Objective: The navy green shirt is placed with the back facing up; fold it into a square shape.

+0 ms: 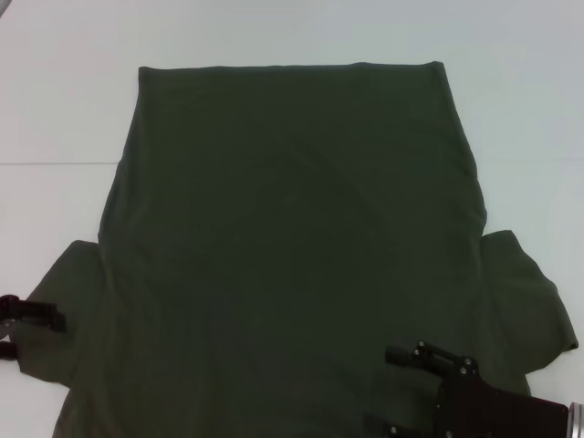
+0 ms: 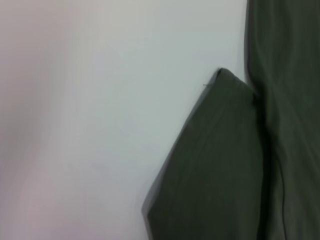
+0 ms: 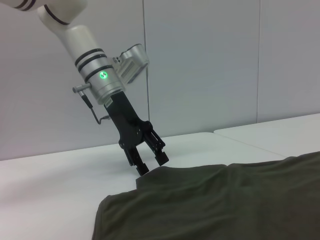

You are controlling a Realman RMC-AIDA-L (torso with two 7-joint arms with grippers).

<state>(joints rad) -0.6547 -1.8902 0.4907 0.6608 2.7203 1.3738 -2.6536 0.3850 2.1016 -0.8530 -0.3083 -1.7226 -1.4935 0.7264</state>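
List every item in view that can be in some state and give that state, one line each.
navy green shirt: spread flat on the table, plain side up, both sleeves out, not yet folded.
left gripper: open, fingertips down at the edge of the shirt's left sleeve.
right gripper: open, low over the near right part of the shirt.
white table: bears the shirt.

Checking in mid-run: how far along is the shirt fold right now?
Barely started. Done: the navy green shirt lies flat, plain side up, on the white table, both sleeves spread out. In hand: the left gripper, fingers apart, is down at the left sleeve edge; the right gripper hovers open over the near right corner. Left: every fold, since no sleeve or hem is turned in yet.
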